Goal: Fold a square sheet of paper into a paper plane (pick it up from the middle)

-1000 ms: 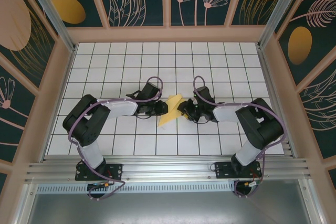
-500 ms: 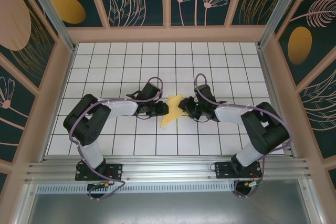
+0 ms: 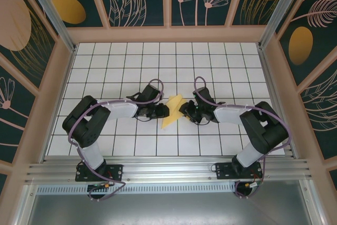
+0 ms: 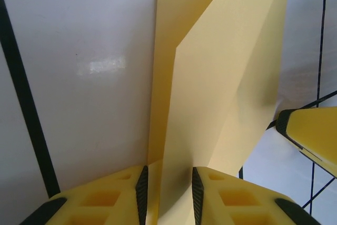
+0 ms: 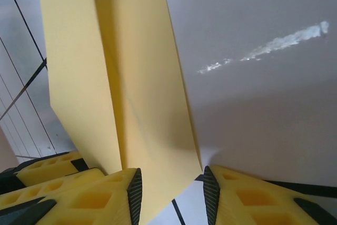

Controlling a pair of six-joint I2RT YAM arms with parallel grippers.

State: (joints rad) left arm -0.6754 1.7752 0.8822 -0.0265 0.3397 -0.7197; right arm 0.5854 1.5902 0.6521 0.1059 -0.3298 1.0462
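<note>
Your left gripper (image 4: pixel 167 183) and right gripper (image 5: pixel 171 188) straddle the folded pale-yellow paper sheet (image 4: pixel 221 77), steadying its crease; whether they're clamping it, I can't tell.

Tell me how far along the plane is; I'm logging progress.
Done: the paper is folded into a narrow, layered wedge. In hand: the left pincer seems to pinch a raised fold, while the right pincer straddles its edge. To do: the last folds; it isn't a slim dart yet.
</note>
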